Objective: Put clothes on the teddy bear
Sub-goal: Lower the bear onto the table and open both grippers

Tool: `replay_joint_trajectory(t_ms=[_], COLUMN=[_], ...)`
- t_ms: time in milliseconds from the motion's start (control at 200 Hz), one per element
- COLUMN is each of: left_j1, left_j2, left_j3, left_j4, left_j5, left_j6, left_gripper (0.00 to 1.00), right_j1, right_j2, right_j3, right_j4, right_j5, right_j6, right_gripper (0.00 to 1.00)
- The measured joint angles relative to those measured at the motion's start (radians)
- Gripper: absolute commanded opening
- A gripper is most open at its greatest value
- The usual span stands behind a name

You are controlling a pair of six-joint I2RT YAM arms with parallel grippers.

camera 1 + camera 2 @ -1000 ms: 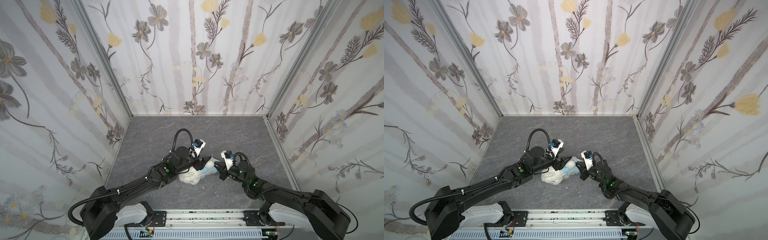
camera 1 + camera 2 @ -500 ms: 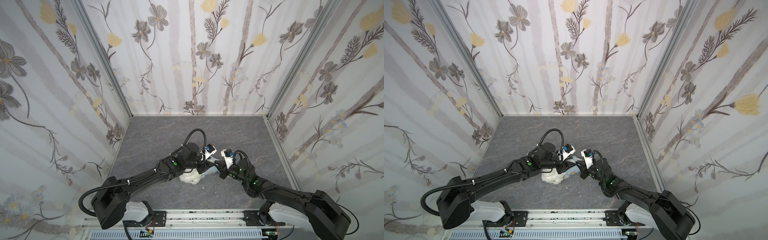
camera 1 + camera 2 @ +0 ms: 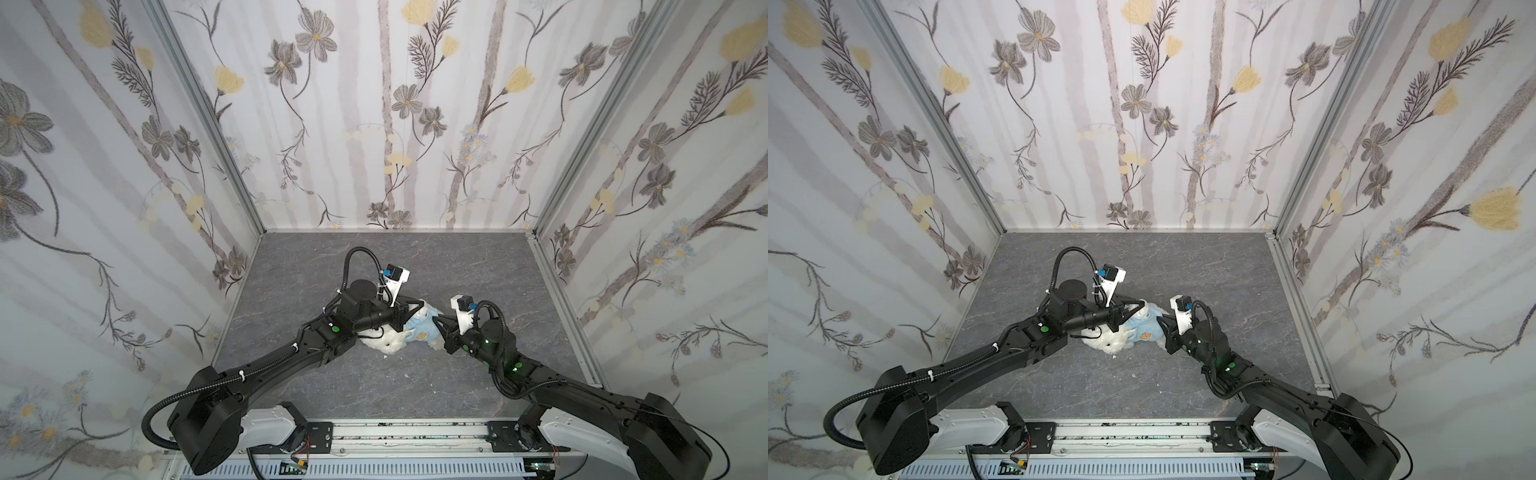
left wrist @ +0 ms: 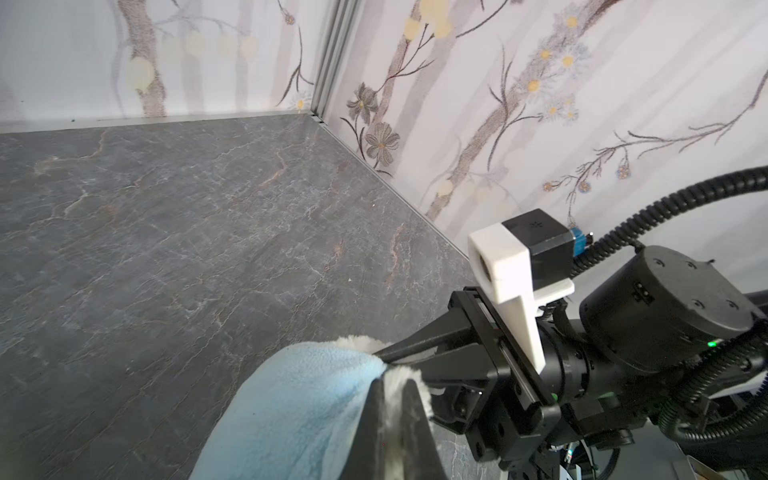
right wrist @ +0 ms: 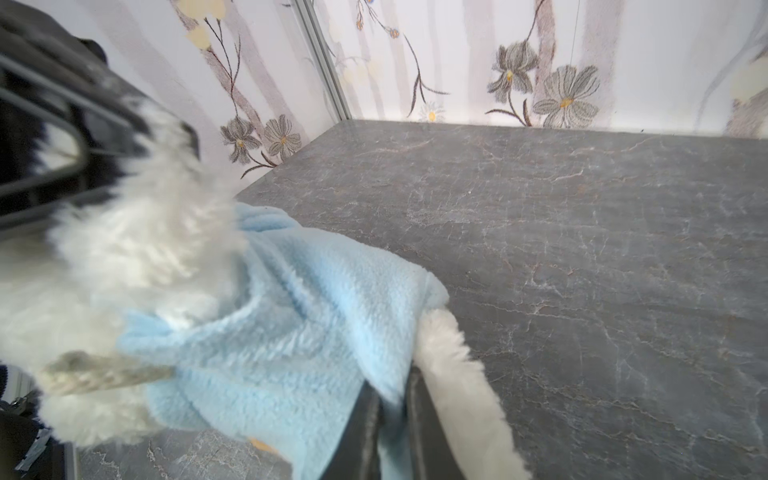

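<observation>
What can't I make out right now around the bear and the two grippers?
- Teddy bear face: too small in both top views.
- Right gripper hold on the hoodie: fleece covers its tips in the right wrist view.
- Left gripper pinch, fur or fleece: cut off by the left wrist view's edge.

Top views high overhead; wrist views close at teddy bear (image 5: pixel 145 232)

Two black robot arms, left arm (image 3: pixel 291 357) and right arm (image 3: pixel 561 386), reach in low and nearly meet. The left end effector (image 4: pixel 392 386) is clamped on the teddy bear (image 3: pixel 384 338)'s white fur. The right end effector (image 5: pixel 388 395)'s fingers bracket the blue hoodie (image 5: pixel 291 311) fleece; grip unclear.
</observation>
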Motion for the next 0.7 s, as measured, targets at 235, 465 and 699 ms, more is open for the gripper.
replay_joint_trajectory(t_ms=[235,465,699], left_j1=[0.058,0.077,0.090], left_j2=[0.046,0.077,0.159], left_j3=[0.058,0.086,0.152], left_j4=[-0.091,-0.131,-0.150], left_j5=[0.119,0.277,0.389], left_j6=[0.097,0.136,0.150], left_gripper=[0.00,0.00,0.20], right_j1=[0.004,-0.012,-0.071], right_j2=[-0.142,-0.051,0.131], right_j3=[0.001,0.068,0.122], right_j4=[-0.047,-0.064,0.006], right_j5=[-0.117,-0.204,-0.346], right_j6=[-0.190,-0.391,-0.482], right_gripper=[0.91,0.90,0.66])
